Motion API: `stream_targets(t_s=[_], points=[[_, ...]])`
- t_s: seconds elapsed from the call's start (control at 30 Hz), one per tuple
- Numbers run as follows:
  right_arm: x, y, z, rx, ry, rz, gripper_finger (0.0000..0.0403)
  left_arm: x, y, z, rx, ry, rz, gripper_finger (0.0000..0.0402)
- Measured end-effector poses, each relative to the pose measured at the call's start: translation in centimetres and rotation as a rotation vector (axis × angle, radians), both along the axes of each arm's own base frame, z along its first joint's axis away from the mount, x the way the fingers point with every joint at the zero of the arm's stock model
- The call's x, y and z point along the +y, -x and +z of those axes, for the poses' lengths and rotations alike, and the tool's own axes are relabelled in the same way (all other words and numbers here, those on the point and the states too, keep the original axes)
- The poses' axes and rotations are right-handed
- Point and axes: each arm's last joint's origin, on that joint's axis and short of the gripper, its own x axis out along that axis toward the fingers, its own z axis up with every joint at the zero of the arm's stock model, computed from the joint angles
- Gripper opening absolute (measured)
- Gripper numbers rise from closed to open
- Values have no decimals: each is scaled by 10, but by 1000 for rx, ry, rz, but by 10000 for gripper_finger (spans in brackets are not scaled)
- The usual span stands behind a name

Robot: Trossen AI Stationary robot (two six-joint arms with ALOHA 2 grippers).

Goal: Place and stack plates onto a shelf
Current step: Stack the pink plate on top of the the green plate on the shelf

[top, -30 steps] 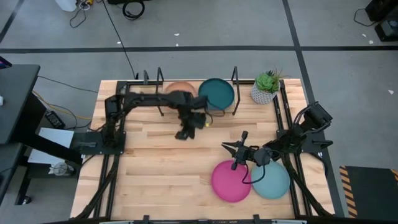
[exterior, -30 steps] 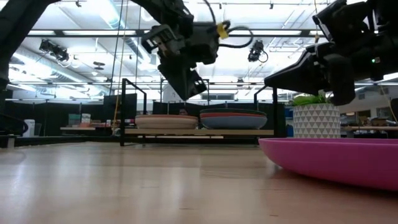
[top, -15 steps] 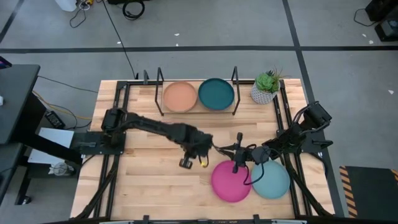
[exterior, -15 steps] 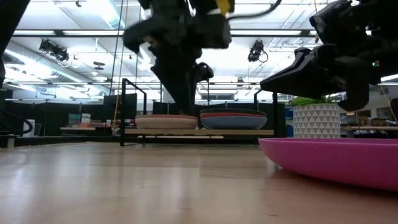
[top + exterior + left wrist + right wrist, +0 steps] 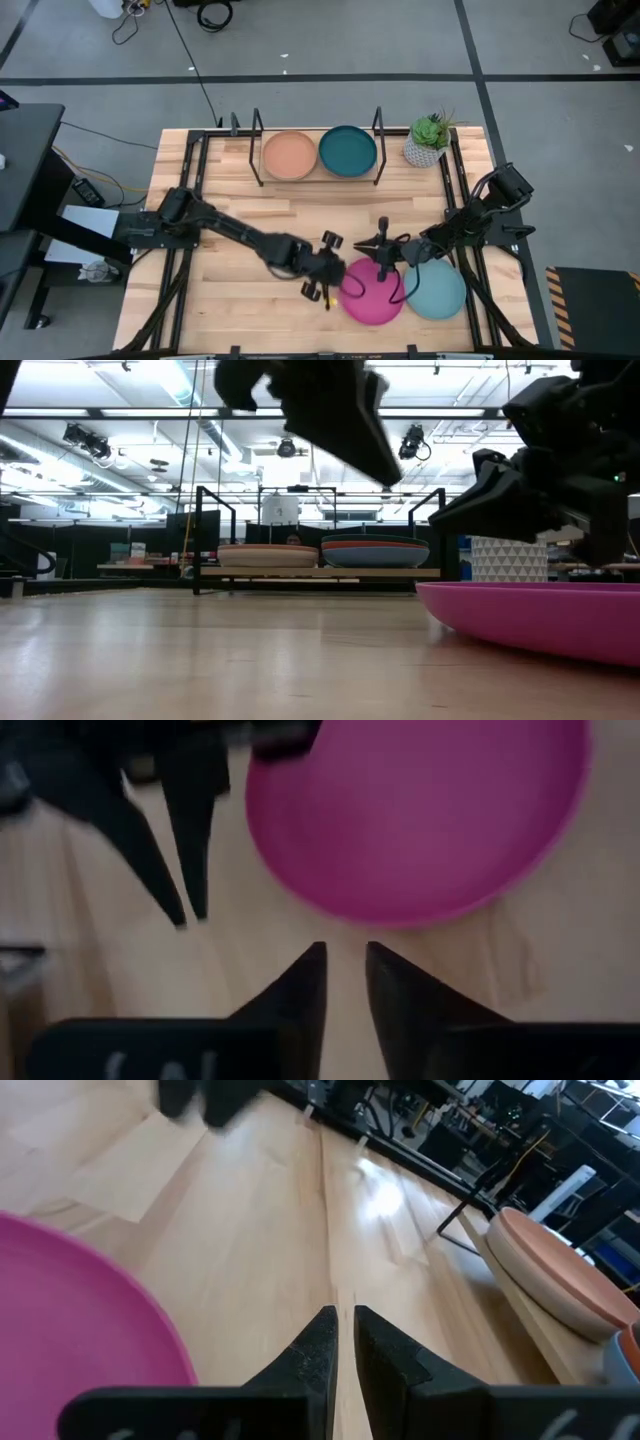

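High view: left claw [image 5: 330, 280] sits low at the near side of the surface [image 5: 230, 230], right at the pink plate's [image 5: 375, 295] rim on its left-arm side. That's a rim approach; these plates are shallow, so an edge pinch looks like the only usable grab. Left wrist view: its fingers [image 5: 300, 990] stand a narrow gap apart with bare wood between them, plate just ahead, no contact visible. So the left claw is released and slightly parted, holding nothing.

Right claw [image 5: 382, 243] hovers just past the pink plate's far rim, pointing toward the left arm. Right wrist view: fingers [image 5: 318, 1345] nearly together, thin slit, nothing in it. Released and empty. My read: it's waiting, or ready to steady the plate, not gripping.

Light teal plate [image 5: 437, 290] lies beside the pink one, under the right arm, and appears to touch or slightly overlap it. That's probably why pink goes first from the open side.

Shelf is well beyond both claws, at the far edge. It carries two stacks side by side: orange plate [image 5: 290, 155] on top of one, dark teal plate [image 5: 347, 150] on top of the other. Low view shows several plates per stack. Potted plant [image 5: 428, 140] stands just off the shelf's end.

Judgement: two plates left, pink grasp pending.
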Motion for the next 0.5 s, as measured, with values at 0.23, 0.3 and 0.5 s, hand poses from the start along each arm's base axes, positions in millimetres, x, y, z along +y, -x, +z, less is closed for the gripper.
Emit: stream_targets(t_s=[0.23,0.3,0.5], points=[[3,2,-2,14,-7,8,50,-27,-1,1,-105,-16,-50,158],[3,2,-2,13,-10,8,51,-34,1,-6,-91,-21,-68,174],[2,4,-3,12,-25,4,50,-57,-1,-28,-93,-55,-156,187]])
